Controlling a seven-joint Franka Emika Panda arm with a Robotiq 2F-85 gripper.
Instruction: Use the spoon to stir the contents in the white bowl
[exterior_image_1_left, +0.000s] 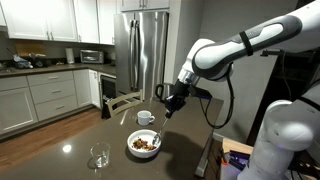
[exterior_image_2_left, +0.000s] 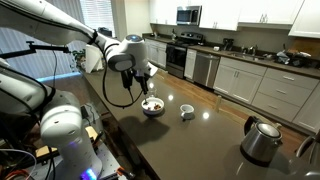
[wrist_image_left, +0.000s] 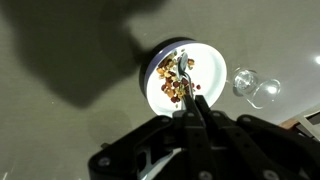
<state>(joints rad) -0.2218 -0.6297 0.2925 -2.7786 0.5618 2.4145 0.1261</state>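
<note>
– On the dark table (exterior_image_2_left: 200, 145), the white bowl (exterior_image_1_left: 144, 146) is sitting w/ the contents (wrist_image_left: 172, 82) heaped inside, right?
– Yep. Brown & tan bits are covering less than half of it in the wrist view. A small white cup (exterior_image_1_left: 146, 117) is standing just beside it, and a clear glass (exterior_image_1_left: 99, 156) is standing near, on another side.
– What's the gripper (exterior_image_1_left: 170, 103) doing?
– It's hanging over the bowl, tilted. Its jaws are looking squeezed together on the spoon (wrist_image_left: 184, 68) handle, w/ no gap showing in the wrist view. The spoon's round end is hanging above the bits, I think. It's too small to tell how high.
– How's the stuff going to feel when it's stirred?
– I'm guessing light, dry & loose. Bits are prob. going to roll & hop, so going slow is smart, or some may be jumping over the low rim.
– And the bowl?
– It's looking hard, smooth, maybe breakable. Nothing's holding it down, so a hard push is prob. going to slide it on the shiny top, toward the cup or glass.
– Where's the best spot to hold the spoon?
– Up on the handle, away from the round end. It's looking thin, stiff & slippy, so a tight squeeze is helping stop twists.
</note>
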